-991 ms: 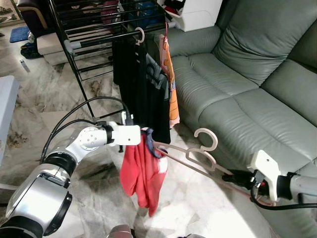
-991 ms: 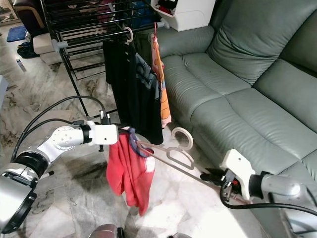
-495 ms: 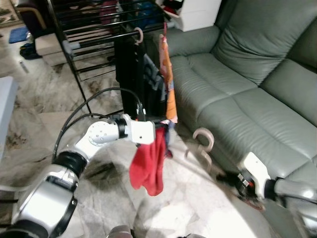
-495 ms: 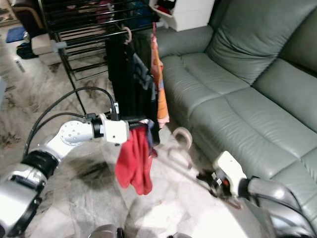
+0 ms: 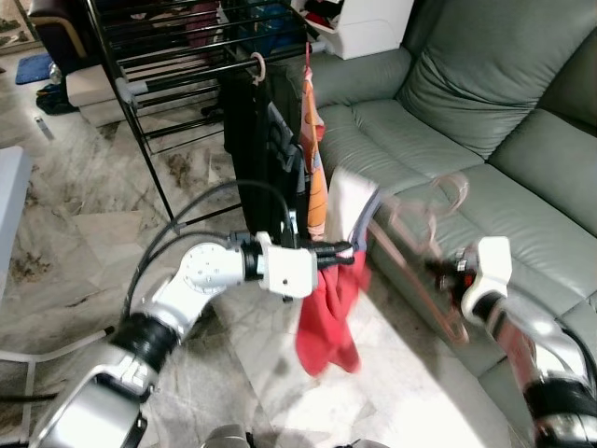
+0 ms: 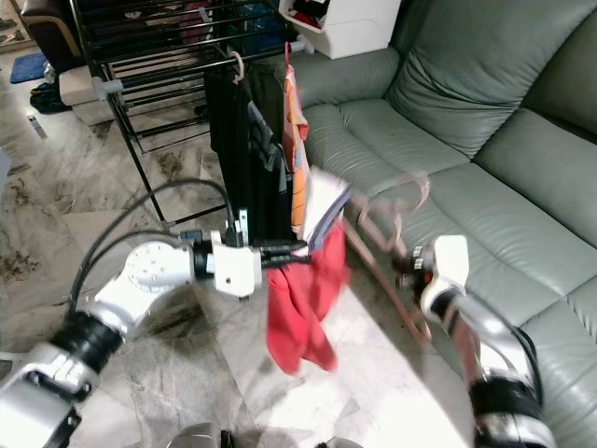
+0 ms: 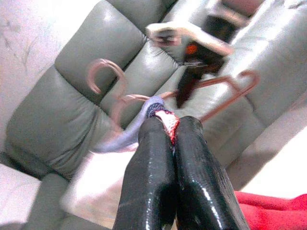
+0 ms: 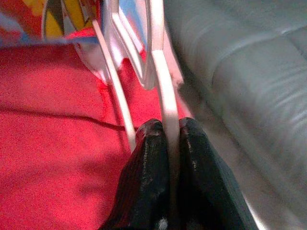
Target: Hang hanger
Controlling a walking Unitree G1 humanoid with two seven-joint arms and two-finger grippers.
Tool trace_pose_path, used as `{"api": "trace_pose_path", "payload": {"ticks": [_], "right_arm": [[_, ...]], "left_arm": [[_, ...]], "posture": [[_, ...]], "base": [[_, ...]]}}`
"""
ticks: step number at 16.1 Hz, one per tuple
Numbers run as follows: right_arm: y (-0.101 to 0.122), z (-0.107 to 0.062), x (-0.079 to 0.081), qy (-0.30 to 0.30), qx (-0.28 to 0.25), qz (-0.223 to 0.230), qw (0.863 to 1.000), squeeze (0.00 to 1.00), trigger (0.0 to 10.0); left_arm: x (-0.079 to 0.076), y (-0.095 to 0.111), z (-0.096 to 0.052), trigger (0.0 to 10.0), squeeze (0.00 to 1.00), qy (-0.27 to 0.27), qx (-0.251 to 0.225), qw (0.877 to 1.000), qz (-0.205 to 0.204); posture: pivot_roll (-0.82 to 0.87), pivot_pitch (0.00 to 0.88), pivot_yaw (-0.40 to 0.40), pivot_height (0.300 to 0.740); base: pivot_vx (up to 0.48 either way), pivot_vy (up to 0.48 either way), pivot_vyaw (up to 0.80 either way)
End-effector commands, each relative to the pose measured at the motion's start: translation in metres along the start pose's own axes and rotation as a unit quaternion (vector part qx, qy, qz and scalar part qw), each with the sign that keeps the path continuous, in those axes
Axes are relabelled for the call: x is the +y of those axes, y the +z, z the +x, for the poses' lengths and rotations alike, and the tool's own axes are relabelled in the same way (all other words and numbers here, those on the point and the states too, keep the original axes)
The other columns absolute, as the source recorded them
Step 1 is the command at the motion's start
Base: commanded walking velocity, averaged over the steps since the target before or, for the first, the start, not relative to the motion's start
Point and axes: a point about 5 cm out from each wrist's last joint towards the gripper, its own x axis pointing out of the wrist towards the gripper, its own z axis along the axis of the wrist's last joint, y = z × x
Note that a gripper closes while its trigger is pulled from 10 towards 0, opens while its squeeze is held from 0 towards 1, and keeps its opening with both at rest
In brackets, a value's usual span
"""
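My left gripper pinches the red garment's collar; my right gripper clamps the pink plastic hanger mid-air near the green leather sofa. Hooking onto the far black drying rack remains.

Two grippers are working: the left gripper and the right gripper. One pink hanger is carrying one red garment. One drying rack is holding two hung garments, and one green sofa is standing alongside.
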Motion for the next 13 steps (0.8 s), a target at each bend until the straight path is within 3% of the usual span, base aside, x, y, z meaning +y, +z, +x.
{"api": "trace_pose_path", "payload": {"ticks": [1, 3, 4, 5, 7, 8, 9, 10, 13], "right_arm": [[0.034, 0.009, 0.0, -0.04, -0.092, 0.113, 0.989, 0.0, 10.0], [0.065, 0.019, 0.018, -0.022, -0.171, 0.196, 0.965, 0.0, 10.0], [0.087, 0.024, 0.029, -0.012, -0.224, 0.253, 0.941, 0.0, 10.0], [0.108, 0.026, 0.036, -0.004, -0.273, 0.317, 0.908, 0.0, 10.0], [0.153, 0.028, 0.052, 0.022, -0.344, 0.37, 0.863, 0.0, 10.0], [0.167, 0.028, 0.063, 0.049, -0.357, 0.355, 0.863, 0.0, 10.0], [0.177, 0.026, 0.076, 0.083, -0.367, 0.301, 0.876, 0.0, 10.0], [0.179, 0.024, 0.078, 0.073, -0.375, 0.242, 0.892, 0.0, 10.0], [0.171, 0.018, 0.059, 0.009, -0.385, 0.166, 0.908, 0.0, 10.0]], "left_arm": [[-0.018, 0.001, 0.008, 10.0, 0.0, -0.023, -0.007, 1.0, -0.018], [-0.03, -0.005, 0.01, 10.0, 0.0, -0.019, 0.012, 0.999, -0.039], [-0.033, -0.006, 0.013, 10.0, 0.0, -0.008, 0.017, 0.998, -0.055], [-0.033, -0.006, 0.016, 10.0, 0.0, 0.009, 0.017, 0.997, -0.072], [-0.039, -0.009, 0.019, 10.0, 0.0, 0.01, 0.029, 0.996, -0.079], [-0.042, -0.01, 0.02, 10.0, 0.0, 0.011, 0.035, 0.996, -0.08], [-0.044, -0.012, 0.02, 10.0, 0.0, 0.009, 0.04, 0.996, -0.079], [-0.045, -0.015, 0.018, 10.0, 0.0, 0.011, 0.048, 0.996, -0.081], [-0.045, -0.022, 0.014, 10.0, 0.0, 0.017, 0.067, 0.993, -0.092]], "posture": [[-0.07, 0.0, 0.009, 0.74], [-0.07, 0.0, 0.01, 0.74], [-0.08, 0.0, 0.008, 0.74], [-0.08, 0.0, 0.008, 0.74], [-0.07, 0.0, 0.009, 0.74], [-0.07, 0.0, 0.007, 0.74], [-0.07, 0.0, 0.006, 0.74], [-0.07, 0.0, 0.004, 0.74], [-0.07, 0.0, 0.01, 0.74]], "base": [[0.0, 0.0, 0.0], [0.0, 0.0, 0.0], [0.0, 0.0, 0.0], [0.0, 0.0, 0.0], [0.0, 0.0, 0.0], [0.0, 0.0, 0.0], [0.0, 0.0, 0.0], [0.0, 0.0, 0.0], [0.0, 0.0, 0.0]]}}
